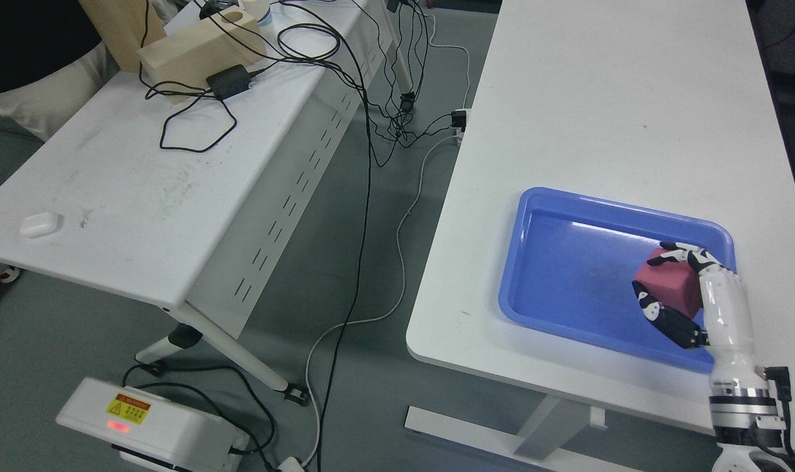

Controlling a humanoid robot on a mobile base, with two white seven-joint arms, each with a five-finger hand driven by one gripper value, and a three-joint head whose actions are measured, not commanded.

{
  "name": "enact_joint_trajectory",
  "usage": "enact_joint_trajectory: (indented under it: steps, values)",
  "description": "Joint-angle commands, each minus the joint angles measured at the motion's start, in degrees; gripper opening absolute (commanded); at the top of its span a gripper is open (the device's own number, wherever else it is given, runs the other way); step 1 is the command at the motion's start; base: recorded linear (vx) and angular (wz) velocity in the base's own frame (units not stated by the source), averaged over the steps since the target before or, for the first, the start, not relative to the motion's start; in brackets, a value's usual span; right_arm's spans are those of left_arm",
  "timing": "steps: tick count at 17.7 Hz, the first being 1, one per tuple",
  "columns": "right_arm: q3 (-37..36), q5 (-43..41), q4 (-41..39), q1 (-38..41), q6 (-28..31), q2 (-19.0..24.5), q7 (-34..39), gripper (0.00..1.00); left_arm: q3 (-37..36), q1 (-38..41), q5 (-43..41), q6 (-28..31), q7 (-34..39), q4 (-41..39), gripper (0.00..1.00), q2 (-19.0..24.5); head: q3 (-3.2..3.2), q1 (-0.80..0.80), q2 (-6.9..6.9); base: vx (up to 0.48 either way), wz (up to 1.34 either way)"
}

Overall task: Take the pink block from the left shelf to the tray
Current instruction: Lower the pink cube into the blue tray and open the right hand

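Note:
The pink block (pixel 668 286) is a cube held in my right hand (pixel 666 288), whose fingers wrap it from above and below. Hand and block sit over the right end of the blue tray (pixel 568 262), which lies on the white table (pixel 601 118) at the right. Whether the block rests on the tray floor or hangs just above it cannot be told. My right arm comes in from the lower right corner. The left arm does not show.
A second white table (pixel 142 196) stands at the left with a wooden block (pixel 194 49), a black power adapter (pixel 228 80), cables and a small white case (pixel 40 224). Cables (pixel 365 196) hang into the gap between tables. A white box (pixel 148 426) lies on the floor.

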Motion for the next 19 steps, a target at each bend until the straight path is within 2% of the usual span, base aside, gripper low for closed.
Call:
enact_joint_trajectory:
  steps: [1,5,9,12,15,17,19]
  values:
    - [7.7,0.0,0.0,-0.3,1.1,1.7,2.0,0.03,0.0,0.5,-0.1,0.0,0.0,0.0,1.0,1.0,0.0,0.0,0.0,0.087,0.0]
    - [11.1,0.5,0.0,-1.0,1.6,4.5,2.2,0.04,0.0,0.5,-0.1,0.0,0.0,0.0,1.0,1.0,0.0,0.0,0.0,0.034,0.0]
    - [11.2,0.7,0.5,-3.9,5.3,4.7,2.1,0.04,0.0,0.5,-0.1,0.0,0.0,0.0,1.0,1.0,0.0,0.0,0.0,0.0,0.0]
    - [11.2,0.7,0.6,-4.1,5.9,4.7,2.1,0.07,0.0,0.5,-0.1,0.0,0.0,0.0,1.0,1.0,0.0,0.0,0.0,0.0,0.0]
    - [10.9,-0.6,0.6,-3.8,6.2,4.7,1.9,0.36,0.0,0.5,-0.1,0.0,0.0,0.0,1.0,1.0,0.0,0.0,0.0,0.0,0.0]
    - [10.6,-3.0,0.6,-3.9,8.7,4.7,1.9,0.47,0.0,0.5,-0.1,0.0,0.0,0.0,1.0,1.0,0.0,0.0,0.0,0.0,0.0]
    - [10.1,-5.1,0.6,-3.9,11.1,4.7,1.8,0.54,0.0,0.5,-0.1,0.0,0.0,0.0,1.0,1.0,0.0,0.0,0.0,0.0,0.0]
